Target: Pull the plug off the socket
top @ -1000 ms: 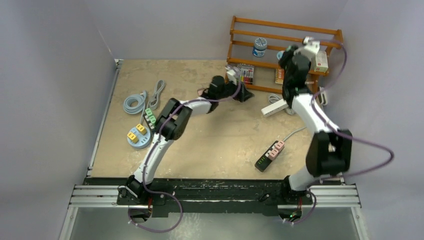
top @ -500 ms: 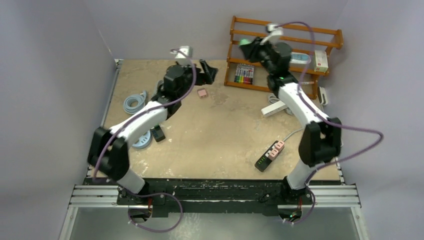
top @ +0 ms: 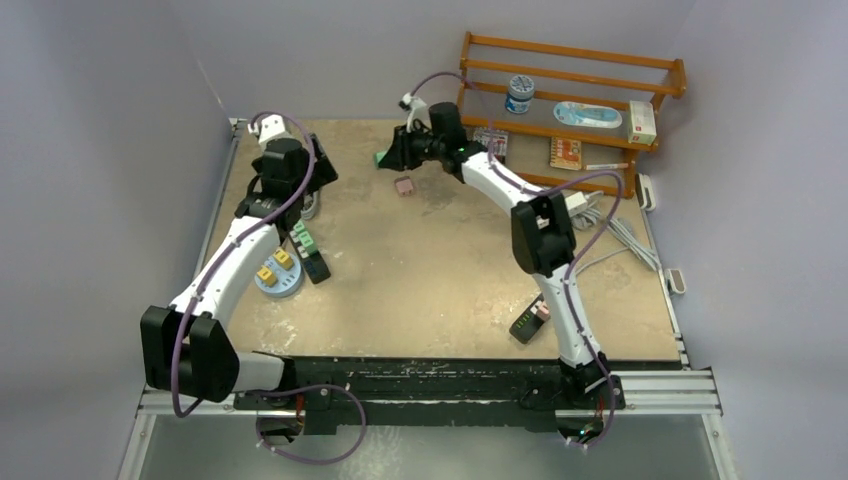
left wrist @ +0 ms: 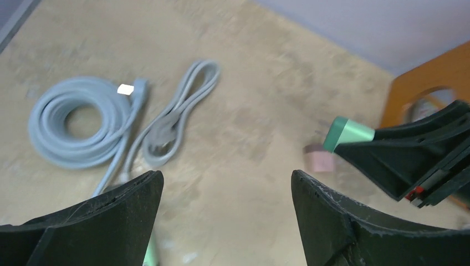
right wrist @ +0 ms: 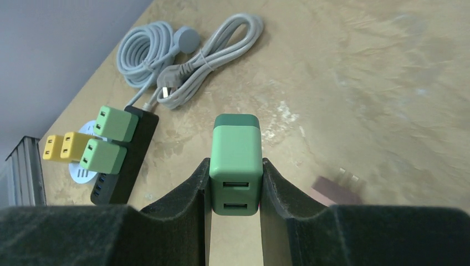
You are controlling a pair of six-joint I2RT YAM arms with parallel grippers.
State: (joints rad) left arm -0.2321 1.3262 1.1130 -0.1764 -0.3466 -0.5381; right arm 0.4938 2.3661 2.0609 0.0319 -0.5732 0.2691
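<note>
My right gripper (top: 388,158) is shut on a green USB plug (right wrist: 235,160) and holds it above the table at the far middle, clear of any socket. A black power strip (right wrist: 124,166) with two green plugs (right wrist: 111,138) in it lies at the left (top: 308,252). My left gripper (left wrist: 227,191) is open and empty, over the far left of the table (top: 320,165). In the left wrist view the held green plug (left wrist: 346,133) shows at the right. A pink plug (top: 404,186) lies loose on the table below the right gripper.
A round socket (top: 275,275) holds yellow plugs (right wrist: 61,145). Two coiled grey cables (left wrist: 77,122) (left wrist: 177,111) lie at the far left. A second black strip (top: 530,322) lies near the front right. A wooden shelf (top: 570,70) stands at the back right.
Both arms have swung left. The right gripper came from the shelf to the far middle with the green plug in it. The left gripper moved from the far middle to the far left.
</note>
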